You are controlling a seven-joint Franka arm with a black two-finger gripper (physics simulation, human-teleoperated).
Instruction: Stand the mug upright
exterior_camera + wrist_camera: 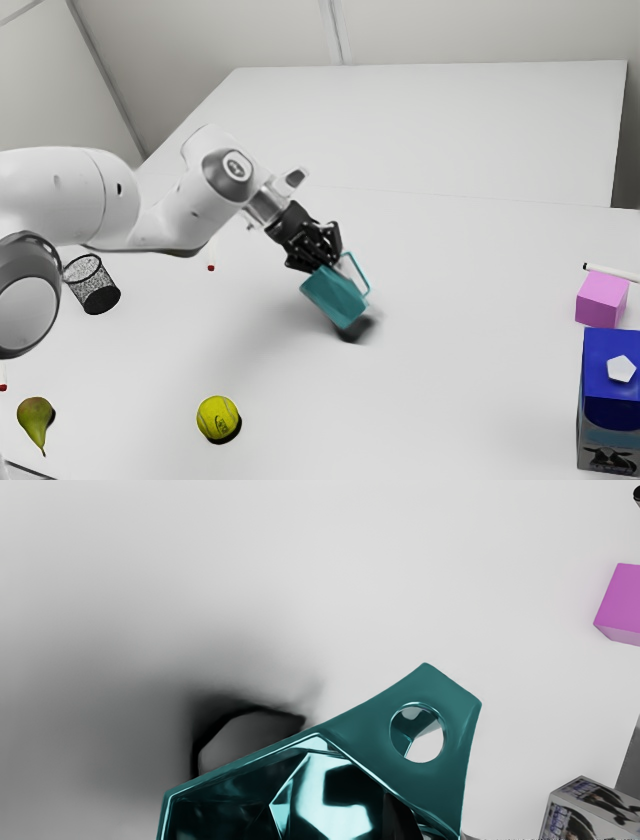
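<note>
The mug [335, 296] is pinched at its wall by the claw [327, 262], mouth toward it, its base, slanted down toward the exterior view's right, to be levelled over the desk [460, 400].

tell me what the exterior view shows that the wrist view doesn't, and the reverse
Exterior view: the arm, tennis ball, pear and mesh cup.
Wrist view: the shiny inside of the tilted teal mug.
Both: the mug, its handle and the pink block; the wrist view's printed box may be the blue-topped carton.
</note>
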